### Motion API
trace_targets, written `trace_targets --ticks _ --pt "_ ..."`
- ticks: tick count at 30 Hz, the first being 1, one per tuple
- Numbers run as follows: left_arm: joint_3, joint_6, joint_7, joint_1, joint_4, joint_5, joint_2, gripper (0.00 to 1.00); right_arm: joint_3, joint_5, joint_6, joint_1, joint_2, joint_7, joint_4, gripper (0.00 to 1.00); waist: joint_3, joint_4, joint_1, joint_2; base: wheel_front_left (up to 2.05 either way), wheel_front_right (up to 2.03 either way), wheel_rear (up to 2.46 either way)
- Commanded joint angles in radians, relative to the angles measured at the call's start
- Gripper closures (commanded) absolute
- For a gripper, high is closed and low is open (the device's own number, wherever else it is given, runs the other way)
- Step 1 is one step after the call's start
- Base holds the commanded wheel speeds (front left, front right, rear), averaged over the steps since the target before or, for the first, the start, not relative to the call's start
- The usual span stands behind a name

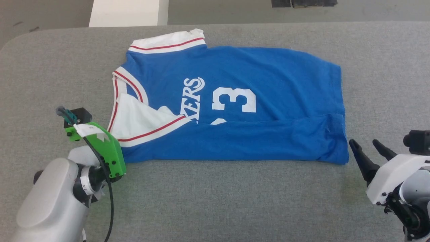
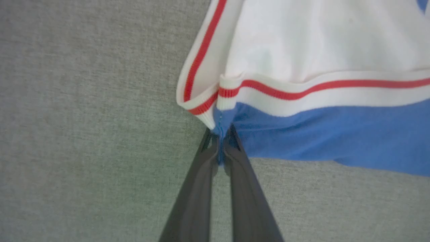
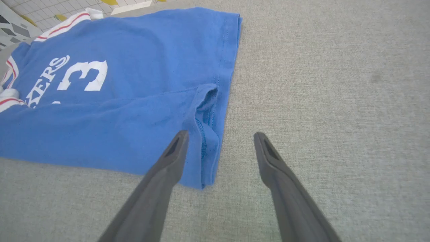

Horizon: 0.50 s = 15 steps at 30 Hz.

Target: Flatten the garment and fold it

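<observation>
Because the left jaws are pinched together on only a thin bit of blue corner beneath the sleeve trim (image 2: 302, 90), a pull could slip the cloth free or drag the whole garment (image 1: 255, 67) across the grey desk (image 1: 215, 201); it lies flat mid-desk with its near edge folded up over the front; the right jaws stand apart just beside the hem corner (image 3: 208, 161), holding nothing, so a one-sided lift would likely skew the fold.
</observation>
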Motion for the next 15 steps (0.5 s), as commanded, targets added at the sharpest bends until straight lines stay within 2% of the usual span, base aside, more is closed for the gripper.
trace_targets --ticks 1,10,15 --pt "-0.01 -0.004 0.001 0.033 -0.001 -0.017 -0.013 1.0 0.004 -0.015 -0.001 -0.003 -0.005 0.03 -0.009 0.0 -0.011 0.005 0.0 -0.0001 0.0 0.0 0.0" --pt "0.001 0.013 -0.006 0.05 -0.096 -0.015 0.007 1.0 0.037 -0.166 -0.001 -0.11 0.02 0.473 -0.088 0.0 -0.024 -0.012 0.0 -0.0001 0.0 0.0 0.0" --pt "0.0 0.023 -0.003 0.044 -0.135 -0.01 0.01 1.0 0.077 -0.238 -0.001 -0.184 0.037 0.631 -0.081 0.0 0.006 -0.007 0.0 -0.0001 0.0 0.0 0.0"
